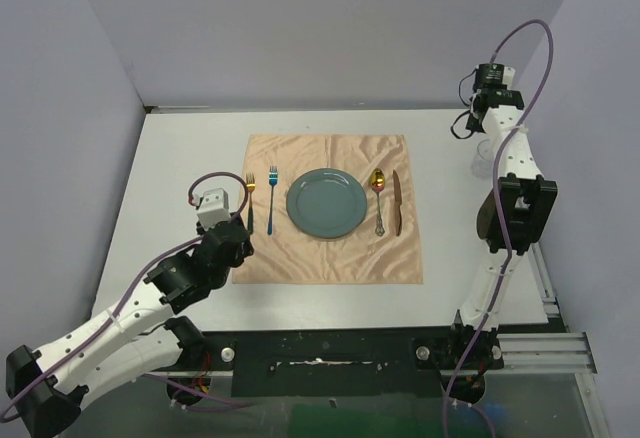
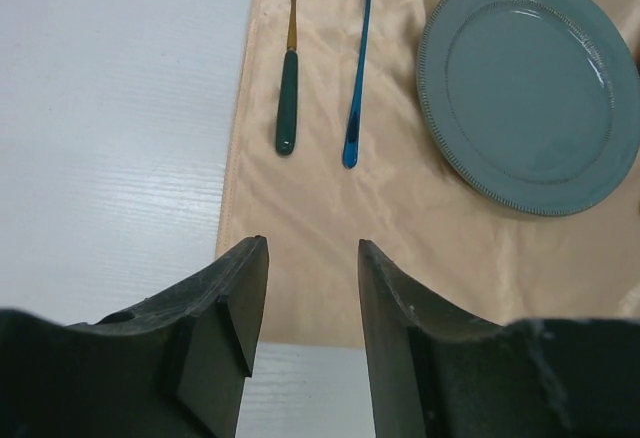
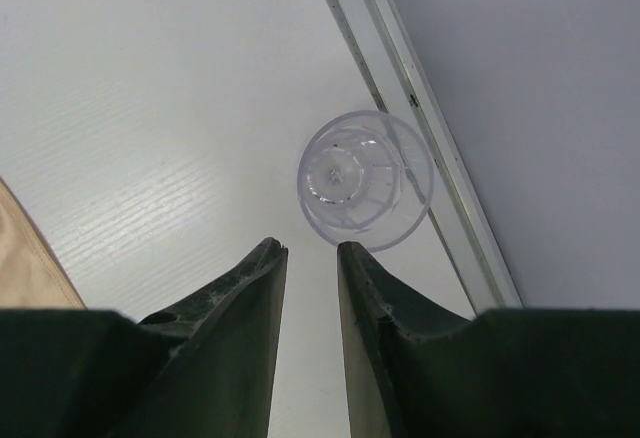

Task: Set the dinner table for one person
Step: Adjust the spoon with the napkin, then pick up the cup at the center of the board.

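The white dinner table [image 1: 180, 158] carries a peach cloth [image 1: 330, 258]. On the cloth lie a teal plate [image 1: 326, 203], a gold fork with a green handle [image 1: 250, 198], a blue fork [image 1: 272, 198], a gold spoon [image 1: 378, 198] and a brown knife [image 1: 397, 203]. My left gripper [image 1: 240, 236] hovers open and empty over the cloth's near-left part. In the left wrist view [image 2: 312, 243] both forks [image 2: 287, 108] [image 2: 357, 78] and the plate [image 2: 530, 88] lie ahead of it. A clear glass [image 3: 365, 178] stands near the right rail. My right gripper [image 3: 310, 245] is above it, jaws slightly apart and empty.
An aluminium rail [image 3: 420, 108] runs along the table's right edge, close beside the glass [image 1: 483, 158]. Grey walls enclose the table at the back and sides. The right arm [image 1: 515, 208] reaches along the right edge. A cloth corner [image 3: 25, 258] shows left of the right gripper.
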Robot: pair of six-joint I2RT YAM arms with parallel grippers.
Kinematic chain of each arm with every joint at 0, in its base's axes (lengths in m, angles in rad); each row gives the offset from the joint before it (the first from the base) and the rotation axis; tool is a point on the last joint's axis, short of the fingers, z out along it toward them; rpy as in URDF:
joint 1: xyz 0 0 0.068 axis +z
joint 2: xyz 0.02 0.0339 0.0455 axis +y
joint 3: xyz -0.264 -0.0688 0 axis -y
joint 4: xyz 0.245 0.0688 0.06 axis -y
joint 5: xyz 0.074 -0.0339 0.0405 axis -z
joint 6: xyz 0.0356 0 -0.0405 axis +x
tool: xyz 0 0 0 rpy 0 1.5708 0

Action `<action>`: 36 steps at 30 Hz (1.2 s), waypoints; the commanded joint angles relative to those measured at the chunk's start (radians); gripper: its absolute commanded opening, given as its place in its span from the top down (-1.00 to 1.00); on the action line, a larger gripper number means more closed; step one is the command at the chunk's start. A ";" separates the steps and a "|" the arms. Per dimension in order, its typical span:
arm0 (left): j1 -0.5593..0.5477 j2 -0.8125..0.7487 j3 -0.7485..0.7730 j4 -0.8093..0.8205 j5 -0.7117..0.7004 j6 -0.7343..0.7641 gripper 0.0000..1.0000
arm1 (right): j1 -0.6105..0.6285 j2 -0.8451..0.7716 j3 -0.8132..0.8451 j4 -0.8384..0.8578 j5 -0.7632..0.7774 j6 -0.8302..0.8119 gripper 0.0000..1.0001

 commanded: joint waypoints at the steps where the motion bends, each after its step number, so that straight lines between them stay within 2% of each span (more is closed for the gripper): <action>1: 0.006 0.009 0.053 0.051 -0.014 0.012 0.21 | -0.024 0.004 0.008 0.041 -0.029 -0.014 0.42; 7: 0.013 0.008 0.047 0.050 -0.018 0.007 0.11 | -0.033 0.051 0.031 0.030 -0.024 -0.024 0.42; 29: 0.058 0.038 0.032 0.075 -0.001 0.035 0.10 | -0.071 0.165 0.026 0.003 -0.073 -0.010 0.48; 33: 0.060 0.034 0.030 0.075 -0.001 0.036 0.10 | -0.079 0.176 0.026 0.002 -0.087 -0.010 0.71; 35: 0.061 0.035 0.030 0.076 -0.002 0.036 0.10 | -0.082 0.178 0.026 0.001 -0.092 -0.010 0.99; 36: 0.061 0.037 0.030 0.077 -0.001 0.035 0.10 | -0.083 0.177 0.026 0.002 -0.096 -0.009 1.00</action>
